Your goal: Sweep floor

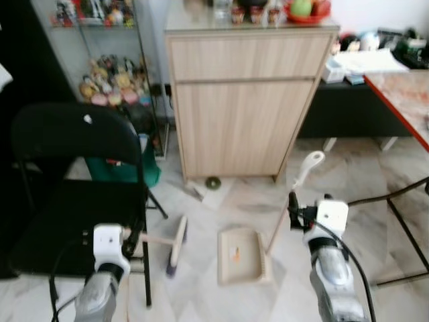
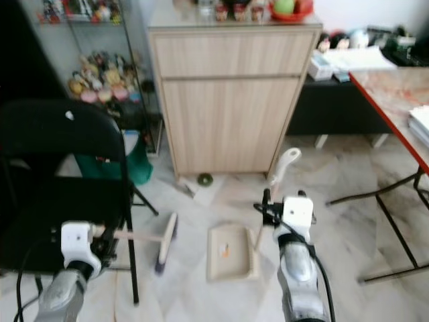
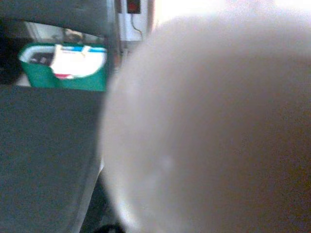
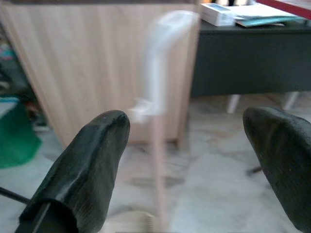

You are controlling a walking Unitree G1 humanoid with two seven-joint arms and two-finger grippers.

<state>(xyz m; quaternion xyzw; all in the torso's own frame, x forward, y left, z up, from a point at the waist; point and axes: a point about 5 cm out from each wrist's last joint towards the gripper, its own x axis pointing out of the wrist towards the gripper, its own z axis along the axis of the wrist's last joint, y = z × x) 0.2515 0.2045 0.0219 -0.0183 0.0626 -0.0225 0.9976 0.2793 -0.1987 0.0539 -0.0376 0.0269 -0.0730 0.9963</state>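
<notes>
two tools in play, both near the fingers. left gripper (image 1: 132, 239) closed on the pale handle of a small broom (image 1: 175, 245), judging by the head views; wrist view blurred out by something pale right against the lens, so exact finger contact cannot be told. brush head down on the marble floor (image 1: 201, 295), just beyond the left fingertips, bristles dark at the lower end. right gripper (image 4: 194, 160) spread wide, two black fingers (image 4: 82, 165) well apart with the upright handle of the dustpan (image 1: 242, 255) standing between and just beyond them, not yet pinched. handle leaning, white grip at its top.

judged early to middle in the sweeping: pan flat on the floor between the two grippers, broom beside it, a small orange scrap lying in the pan tray already. still loose on the floor, farther beyond the fingers: a round dark-green bit (image 1: 213, 182) and a pale scrap of paper (image 1: 201, 192) near the foot of the wooden cabinet (image 1: 241, 100). left to do, by this reading: take hold of the pan handle, bring the far bits to the pan, gather them in.

black folding chair (image 1: 74, 194) close beside the left fingers, a likely snag for the broom stroke. green bin (image 3: 63, 68) past the chair, holding something white with a red band; rest of contents unclear.
</notes>
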